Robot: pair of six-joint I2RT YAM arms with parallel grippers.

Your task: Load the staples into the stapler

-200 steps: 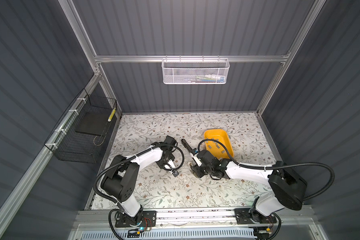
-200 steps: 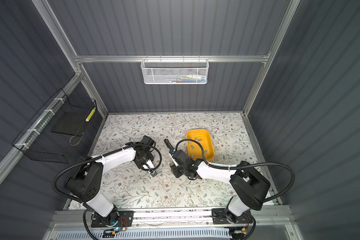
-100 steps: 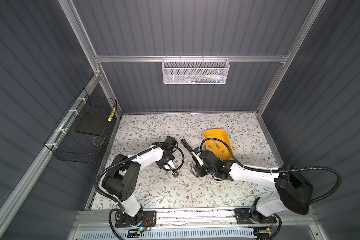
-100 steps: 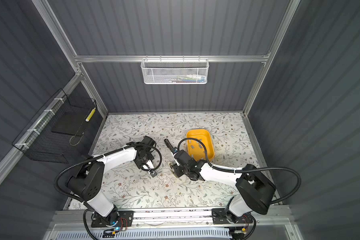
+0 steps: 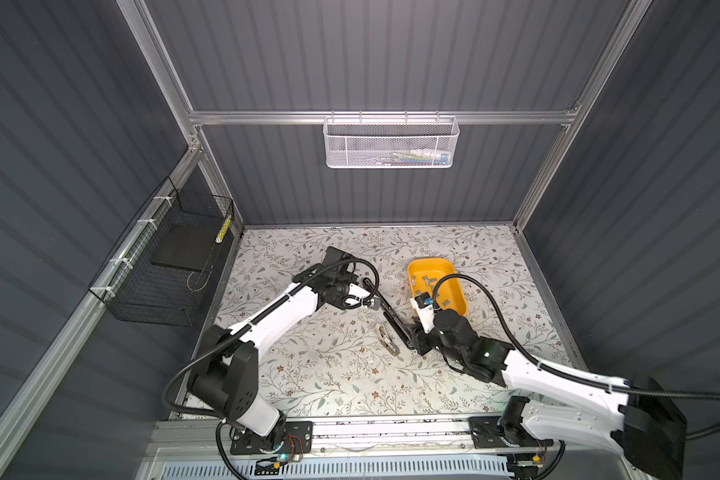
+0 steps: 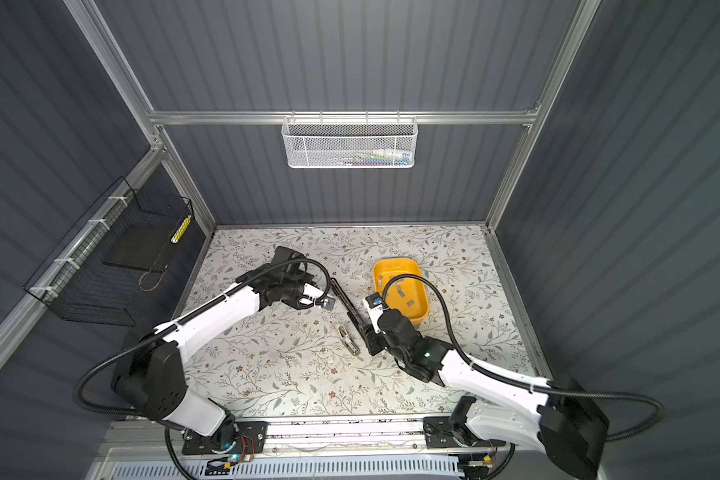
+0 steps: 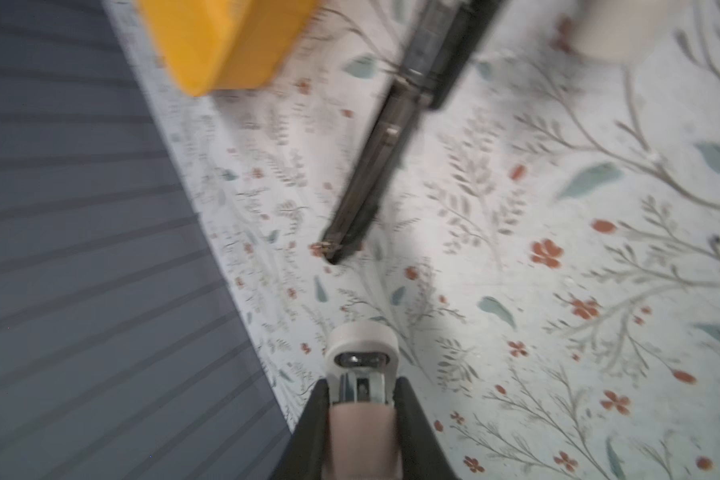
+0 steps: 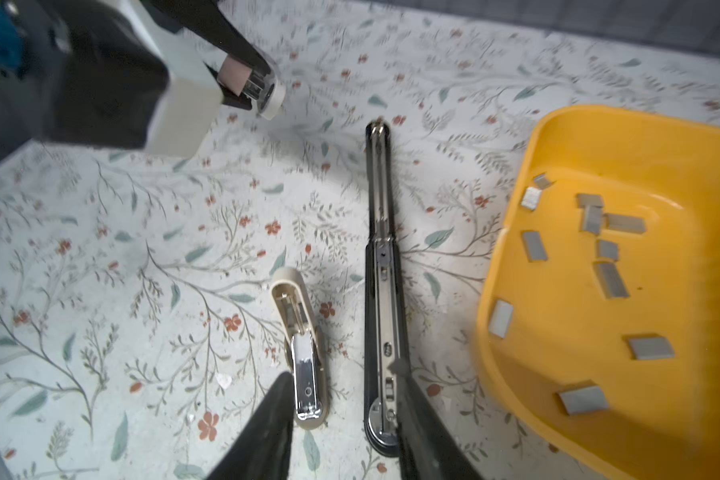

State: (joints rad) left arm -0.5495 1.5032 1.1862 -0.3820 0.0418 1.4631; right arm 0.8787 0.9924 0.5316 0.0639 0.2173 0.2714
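Under me, the floral table (image 5: pixel 308 374) carried the long black stapler (image 8: pixel 381 270), the small cream stapler (image 8: pixel 300 332) just beside it, and the yellow tray (image 8: pixel 566 299).

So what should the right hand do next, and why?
Probably move the right hand to the yellow tray and pick up one of the staples. Its jaws stand open, empty, over one end of the black stapler, which lies opened flat with its channel exposed; the strips lie in the tray, and the left hand is shut on a small stapler.
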